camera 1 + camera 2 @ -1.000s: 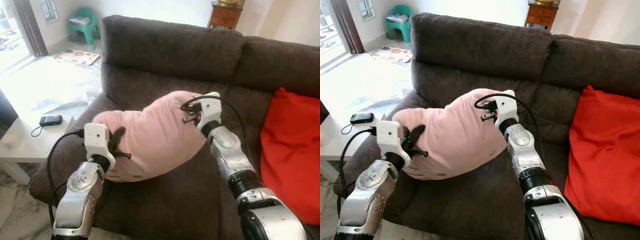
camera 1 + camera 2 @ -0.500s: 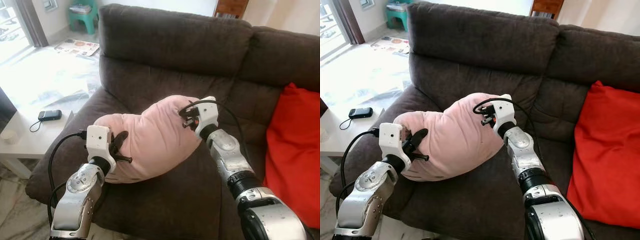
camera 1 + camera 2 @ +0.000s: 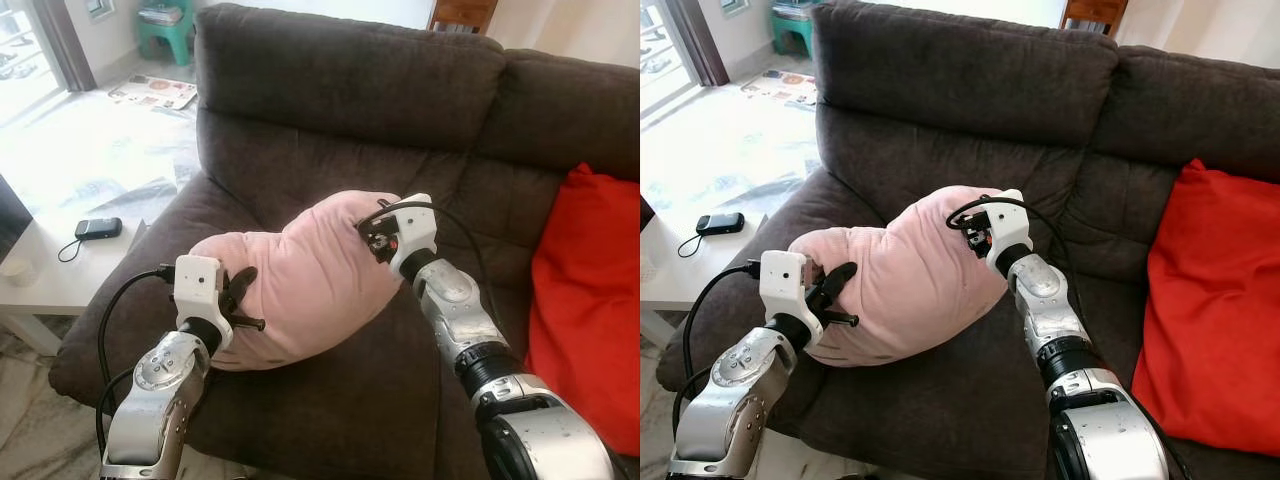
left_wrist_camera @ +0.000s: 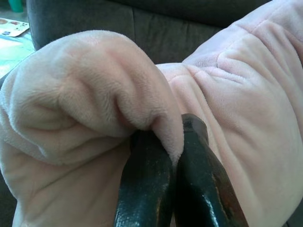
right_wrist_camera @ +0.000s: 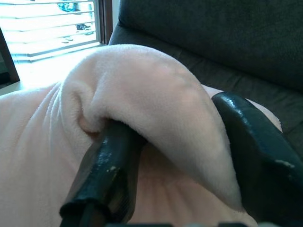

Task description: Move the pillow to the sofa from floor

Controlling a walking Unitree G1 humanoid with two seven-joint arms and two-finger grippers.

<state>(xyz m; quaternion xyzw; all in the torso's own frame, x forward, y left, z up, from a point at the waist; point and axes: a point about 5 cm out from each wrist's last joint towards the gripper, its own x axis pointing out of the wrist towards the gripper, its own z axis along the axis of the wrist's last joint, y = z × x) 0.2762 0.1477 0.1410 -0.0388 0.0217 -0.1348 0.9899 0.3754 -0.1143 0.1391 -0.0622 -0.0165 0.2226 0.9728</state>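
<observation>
Now, pillow position: the pink pillow [image 3: 300, 275] lies low over the left seat cushion of the sofa [image 3: 350, 90], near its left armrest edge, and its underside seems to touch the seat already.
Left end effector: the left end effector [image 3: 243, 300] pinches a fold of plush at the pillow's left end; in the left wrist view its two black fingers [image 4: 144, 189] are pressed almost together with only thin fabric between them.
Right end effector: the right end effector [image 3: 372, 238] pinches the upper right corner of the pillow; in the right wrist view its fingers [image 5: 106, 175] stand wider apart around a thick roll of fabric.
Handling: I judge the pillow light, very soft and not fragile. It sags and bends between the two holds, so it keeps no shape.
Where to hold: corners and gathered folds, as now, are the best places; the fleece is fuzzy and should not slip.
Other things: a red cushion [image 3: 585, 300] stands at the right side of the sofa, well apart. A phone [image 3: 98, 229] lies on the white tabletop [image 3: 50, 290] beside the left armrest.
</observation>
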